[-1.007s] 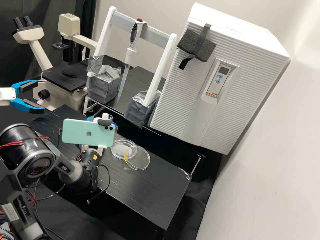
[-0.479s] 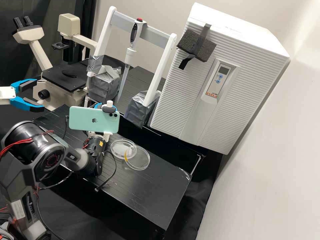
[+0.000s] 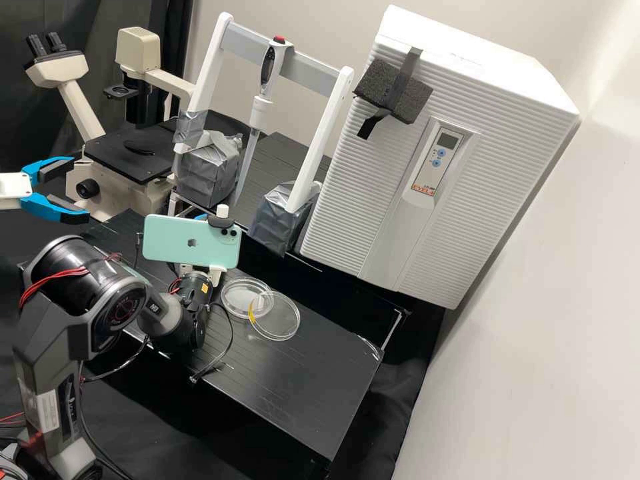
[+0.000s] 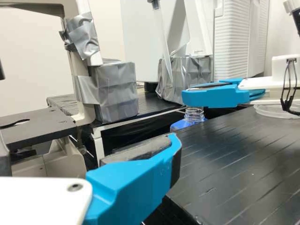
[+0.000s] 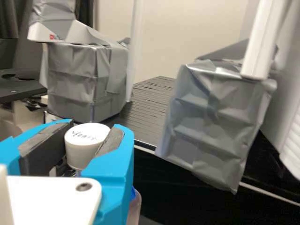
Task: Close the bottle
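Observation:
My right gripper is shut on a white cap with handwriting on its top. In the high view the cap pokes up behind the mint phone mounted on that arm, near the bench's back edge. The left wrist view shows the open bottle, with a clear threaded neck and a blue body, just beyond the black bench's back edge, directly under the right gripper's blue finger. My left gripper hangs at the far left beside the microscope, open and holding nothing; one of its fingers is near.
Two clear petri dishes lie mid-bench. A microscope stands at the back left. A pipette hangs on a white stand with tape-wrapped feet. A large white ribbed unit fills the right.
My right arm has carried the cap away from the camera, toward the bench's back edge. The left gripper has stayed in place, open.

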